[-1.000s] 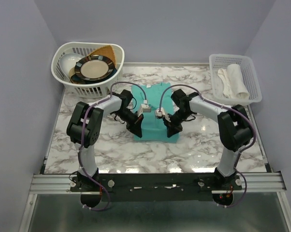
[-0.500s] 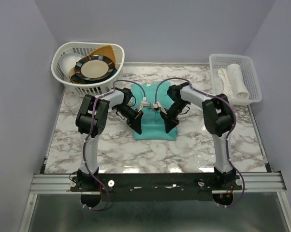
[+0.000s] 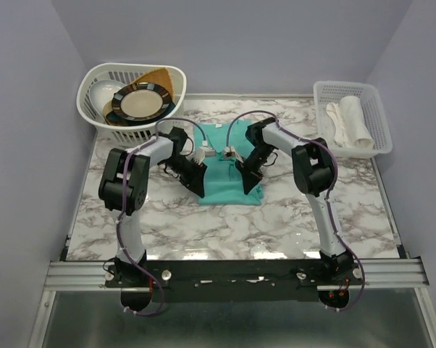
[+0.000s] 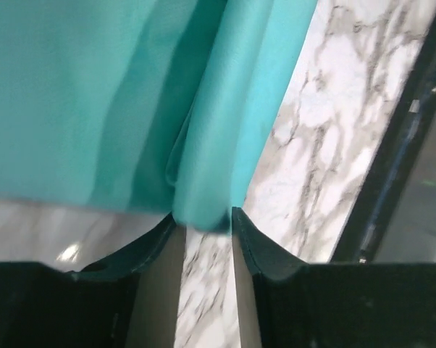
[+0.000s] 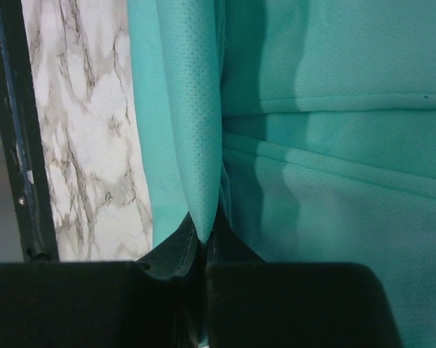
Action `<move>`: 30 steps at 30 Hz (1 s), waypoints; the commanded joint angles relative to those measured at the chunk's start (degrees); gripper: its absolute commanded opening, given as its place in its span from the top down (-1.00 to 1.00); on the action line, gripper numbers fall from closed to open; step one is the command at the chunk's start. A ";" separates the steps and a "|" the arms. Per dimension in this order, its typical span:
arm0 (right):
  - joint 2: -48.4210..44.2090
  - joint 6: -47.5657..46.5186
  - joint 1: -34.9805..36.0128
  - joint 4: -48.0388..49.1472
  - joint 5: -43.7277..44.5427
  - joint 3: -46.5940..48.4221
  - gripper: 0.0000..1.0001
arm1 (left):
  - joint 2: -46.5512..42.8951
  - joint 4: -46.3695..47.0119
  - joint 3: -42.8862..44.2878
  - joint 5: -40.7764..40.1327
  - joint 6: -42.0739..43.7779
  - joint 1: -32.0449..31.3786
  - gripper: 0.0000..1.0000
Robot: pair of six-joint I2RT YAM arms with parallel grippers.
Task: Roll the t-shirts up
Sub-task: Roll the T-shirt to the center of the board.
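The teal t-shirt lies folded into a narrow strip in the middle of the marble table. My left gripper is at its near left corner. In the left wrist view the gripper is slightly open, with a thick fold of the t-shirt just at its fingertips and creases running to them. My right gripper is at the near right corner. In the right wrist view it is pinched tight on a lifted fold of the t-shirt.
A white laundry basket holding dinner plates stands at the back left. A white tray with a rolled white cloth sits at the back right. A metal rail runs along the table's near edge.
Both grippers have moved away from the near edge toward the back, carrying the shirt's near edge with them. The shirt now looks shorter front to back.
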 commanded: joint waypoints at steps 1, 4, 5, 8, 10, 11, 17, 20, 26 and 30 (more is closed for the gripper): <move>6.31 7.83 -0.51 -8.34 4.20 5.23 0.80 | -16.38 13.86 -5.92 -11.55 -3.30 1.11 0.11; 7.02 9.25 -0.60 -8.34 4.47 6.03 0.80 | -24.29 16.59 -10.49 -14.63 -0.50 0.15 0.04; 7.02 9.42 -0.43 -8.34 4.55 6.21 0.80 | -28.49 17.47 -13.90 -15.69 0.65 -1.60 0.03; 8.07 10.74 -0.51 -8.34 4.99 7.35 0.79 | -38.59 24.84 -25.20 -22.42 8.20 -6.61 -0.07; 9.21 12.49 -0.51 -8.34 5.69 8.23 0.79 | -44.32 36.91 -32.87 -27.36 12.07 -13.81 -0.29; 9.48 13.11 -0.25 -8.34 5.96 8.93 0.79 | -49.31 42.04 -40.57 -31.65 14.44 -15.92 -0.39; 9.92 13.91 0.10 -8.34 6.75 9.11 0.79 | -53.94 69.92 -57.23 -37.92 19.46 -23.23 -0.63; 9.92 13.82 0.10 -8.34 6.66 8.94 0.78 | -50.96 78.37 -60.67 -40.65 22.19 -24.81 -0.63; 10.01 14.17 0.01 -8.34 6.84 9.29 0.78 | -42.88 84.72 -60.43 -44.09 26.23 -26.14 -0.55; 10.45 14.70 0.19 -8.34 7.19 9.64 0.77 | -40.05 83.76 -59.99 -41.46 29.39 -26.14 -0.38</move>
